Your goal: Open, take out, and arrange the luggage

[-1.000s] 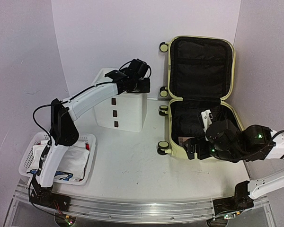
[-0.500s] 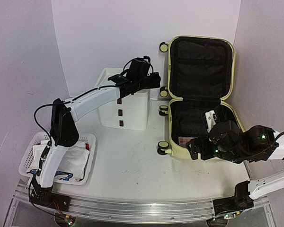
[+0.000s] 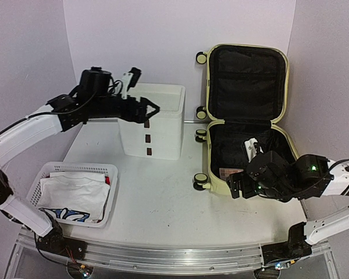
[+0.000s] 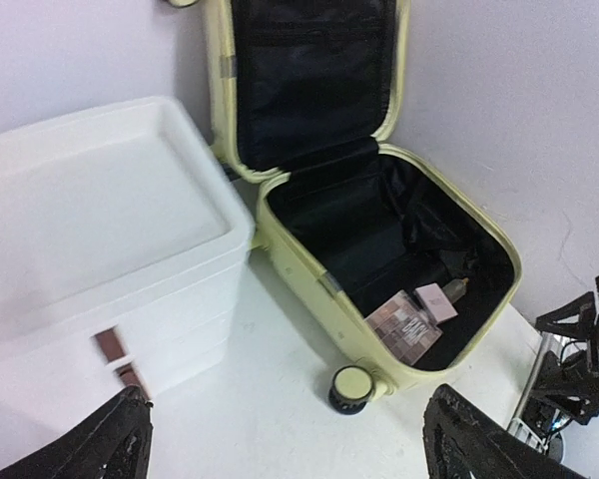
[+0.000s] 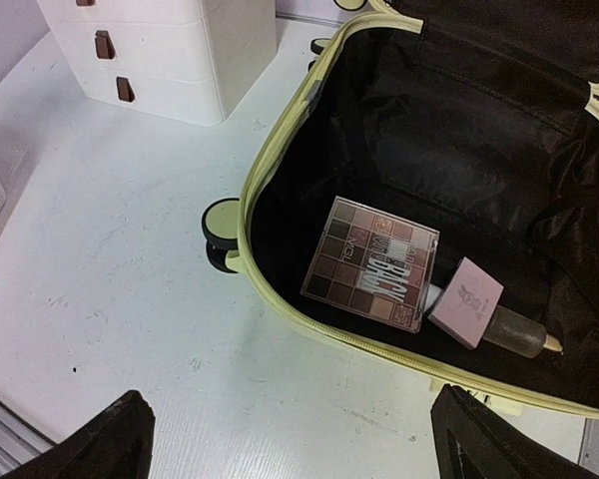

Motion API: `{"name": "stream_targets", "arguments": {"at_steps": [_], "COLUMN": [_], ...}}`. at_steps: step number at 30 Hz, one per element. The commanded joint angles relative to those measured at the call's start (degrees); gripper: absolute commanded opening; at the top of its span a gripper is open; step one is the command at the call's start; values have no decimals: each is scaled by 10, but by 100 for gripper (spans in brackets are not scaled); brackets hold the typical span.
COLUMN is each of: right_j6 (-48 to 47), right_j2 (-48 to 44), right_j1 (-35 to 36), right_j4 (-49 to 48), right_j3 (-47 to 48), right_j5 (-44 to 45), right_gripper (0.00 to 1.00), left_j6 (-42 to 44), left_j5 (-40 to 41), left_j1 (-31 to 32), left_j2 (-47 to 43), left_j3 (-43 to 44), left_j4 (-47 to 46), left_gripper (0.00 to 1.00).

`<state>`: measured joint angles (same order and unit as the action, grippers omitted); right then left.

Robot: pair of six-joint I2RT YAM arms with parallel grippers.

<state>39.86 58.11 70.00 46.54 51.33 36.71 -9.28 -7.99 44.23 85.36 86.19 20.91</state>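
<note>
The luggage [image 3: 247, 81] is a pale yellow hard-shell suitcase at the right of the table. It lies open, with its black-lined lid propped against the back wall. In its lower half lie an eyeshadow palette [image 5: 371, 264], a small pink box [image 5: 465, 301] and a little bottle [image 5: 519, 334]. My right gripper [image 5: 295, 434] hovers open and empty over the table, just before the luggage's near rim [image 5: 320, 325]. My left gripper [image 3: 148, 110] hangs open and empty above the white drawer box, well left of the luggage [image 4: 309, 90].
A white drawer box [image 3: 154, 131] with brown handles stands at the back middle, close to the luggage's wheels [image 3: 200, 180]. A white perforated basket [image 3: 81, 167] holding folded clothes sits at the front left. Walls close in behind and on both sides.
My left gripper has opened. Its arm has pulled back to the left, from the drawer box's right rear corner. The right gripper has barely moved and stays open.
</note>
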Motion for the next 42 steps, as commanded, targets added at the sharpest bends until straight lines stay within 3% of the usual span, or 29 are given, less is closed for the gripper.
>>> {"name": "stream_targets", "arguments": {"at_steps": [1,4,7,10,14,22,33,38,42], "right_j6": [-17,-23,-22,-7,14,27,29,25,26], "right_j2": [11,23,31,31,26,13,3,11,15], "right_j1": [-2,-3,-3,-3,-3,-3,-3,-3,-3], "right_j4": [-5,-5,-5,-5,-8,-10,-13,-14,-16], "right_j3": [34,45,54,49,40,38,36,43,43], "right_j5": [25,21,7,-2,-10,-22,-16,-19,-19], "right_gripper": [98,98,98,98,98,98,98,98,98], "left_j6": [-61,-58,-43,-37,-39,-58,-45,-46,-53], "left_j5": [-63,-17,19,51,88,129,143,141,139], "left_j1": [-95,-102,-103,-103,-103,-102,-101,-101,-101], "left_j2": [-47,-53,-40,4,67,124,128,144,147], "left_j3": [-107,-174,-220,-210,-193,-191,-217,-193,-190], "left_j4": [8,-72,-171,-205,-269,-374,-463,-463,-462], "left_gripper": [96,95,84,68,60,59,66,46,36]}}
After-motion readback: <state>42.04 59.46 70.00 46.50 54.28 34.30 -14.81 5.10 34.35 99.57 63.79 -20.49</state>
